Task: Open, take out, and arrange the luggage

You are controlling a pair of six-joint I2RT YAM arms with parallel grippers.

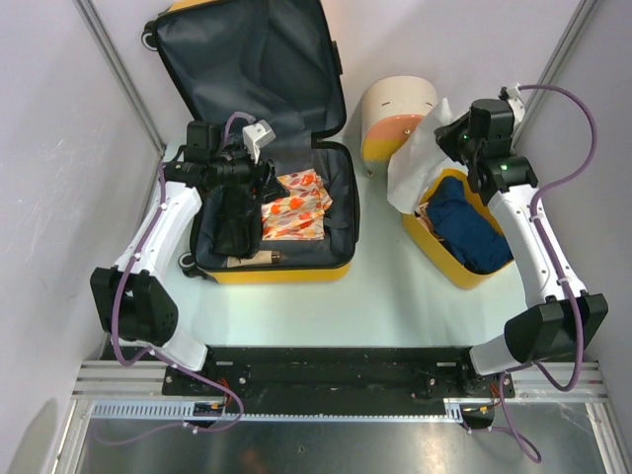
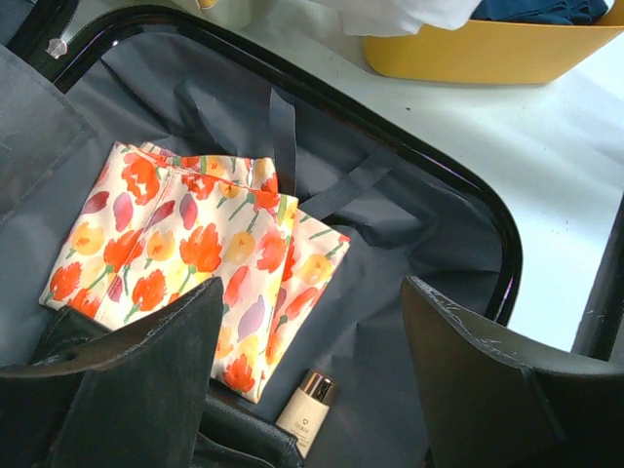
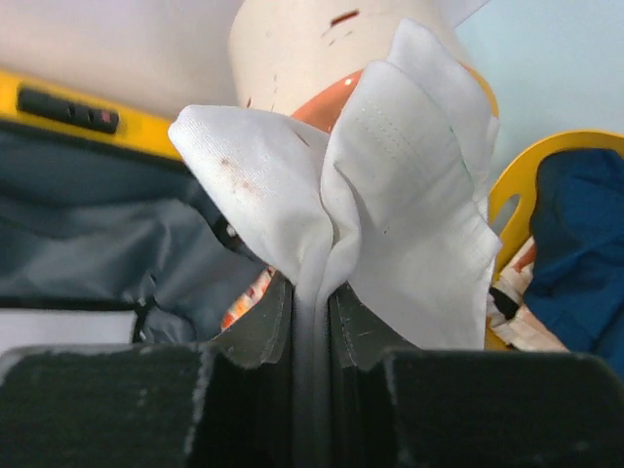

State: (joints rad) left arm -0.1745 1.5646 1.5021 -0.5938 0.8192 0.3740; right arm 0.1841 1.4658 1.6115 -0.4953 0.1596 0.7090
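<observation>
The large yellow hard-shell suitcase (image 1: 296,273) lies open at about ten o'clock on the worktop, its grey-lined lid propped up behind it. The left pincer (image 2: 307,322) hangs over its lower half, jaws spread wide and holding nothing. Under it lie a folded orange-flowered fabric piece (image 2: 185,253) and, toward six o'clock, a small cream bottle with a coppery cap (image 2: 307,409).

The right pincer (image 3: 312,312) is clamped tight on a bunched white cloth (image 3: 390,195) above the yellow plastic basket (image 1: 464,275) at three o'clock, which already holds a dark blue garment (image 1: 469,232).

I'd worry that the left jaws might close on the grey lining strap along with the flowered fabric. They could also nudge the bottle so it rolls. The white cloth spreads wide, so a careless release could leave it draped over the basket rim.

The bottle's label has faint print, too small to read, and I see no other writing.
</observation>
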